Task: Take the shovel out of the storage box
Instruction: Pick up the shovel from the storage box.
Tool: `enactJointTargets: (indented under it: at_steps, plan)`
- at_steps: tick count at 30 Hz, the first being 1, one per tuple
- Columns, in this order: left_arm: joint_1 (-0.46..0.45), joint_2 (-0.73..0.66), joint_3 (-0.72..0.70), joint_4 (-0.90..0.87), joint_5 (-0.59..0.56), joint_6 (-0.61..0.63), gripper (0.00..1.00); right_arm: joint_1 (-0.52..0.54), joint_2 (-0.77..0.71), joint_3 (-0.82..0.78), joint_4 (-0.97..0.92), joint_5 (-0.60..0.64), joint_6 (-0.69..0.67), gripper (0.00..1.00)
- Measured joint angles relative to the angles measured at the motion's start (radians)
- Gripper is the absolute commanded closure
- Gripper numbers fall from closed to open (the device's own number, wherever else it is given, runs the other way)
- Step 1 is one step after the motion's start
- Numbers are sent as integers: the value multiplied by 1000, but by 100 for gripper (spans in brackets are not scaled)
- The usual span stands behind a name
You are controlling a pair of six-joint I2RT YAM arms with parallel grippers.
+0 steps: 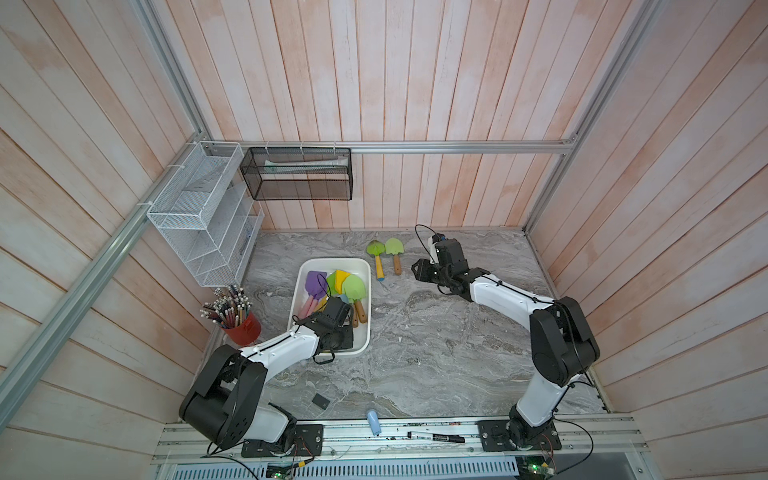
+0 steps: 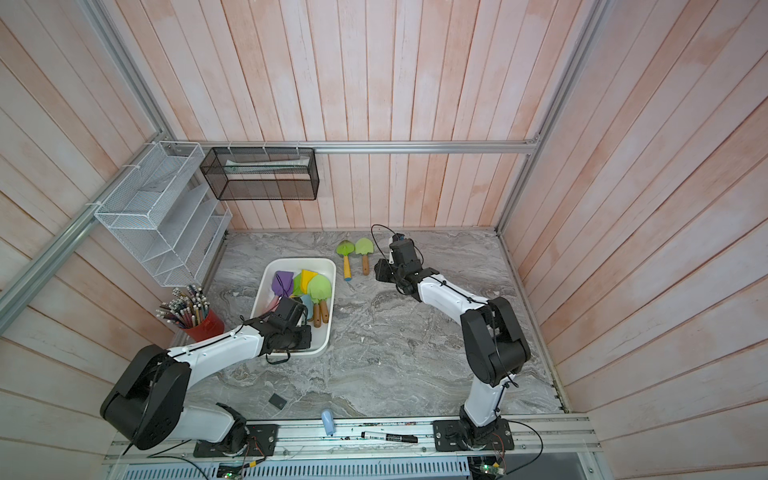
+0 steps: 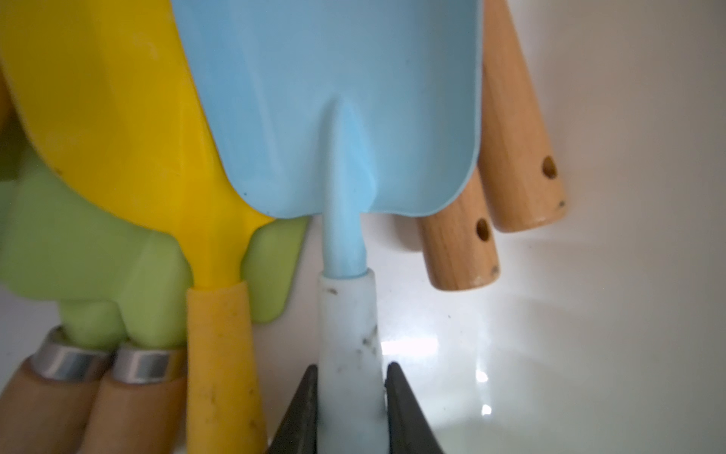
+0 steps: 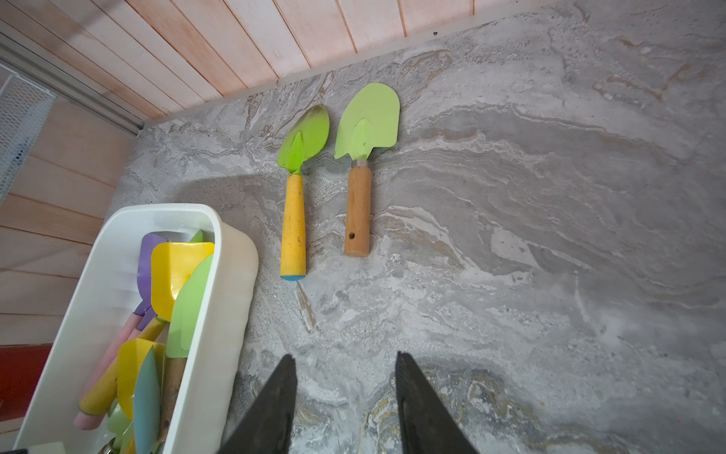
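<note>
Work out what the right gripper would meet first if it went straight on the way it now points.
Probably the bare marble tabletop, just short of the wooden-handled green shovel: the open right gripper angles down at it. Depth is unclear.

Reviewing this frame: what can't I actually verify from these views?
- Hold of the left gripper on the blue shovel: covered by the arm's wrist in both top views.
- Blue shovel's blade tip: cut off by the left wrist view's edge.
- Shovel count in the storage box: lower ones buried under others in every view.
- Contents of the black mesh basket: blurred behind mesh, top views.
</note>
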Motion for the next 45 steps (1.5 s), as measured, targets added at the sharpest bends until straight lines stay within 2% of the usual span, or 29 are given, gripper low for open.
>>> enactJointTargets:
  at_steps: [5,10,20,24,30,38,45]
  plan:
    - [2,-78,33,-42,6,-3,86,0,-56,-40,3,-2,3,57]
    - [40,-147,75,-45,71,-9,87,3,-116,-63,8,-8,6,57]
    - [164,-253,61,48,340,-58,87,36,-175,-142,65,-77,24,56]
    - [222,-285,39,139,483,-100,87,47,-175,-175,134,-163,50,53]
    - [321,-305,-37,293,680,-194,87,52,-175,-222,280,-349,127,43]
    - [331,-306,-60,462,842,-288,86,97,-157,-222,482,-544,236,39]
    - [335,-303,-93,604,935,-372,85,126,-100,-205,584,-644,317,39]
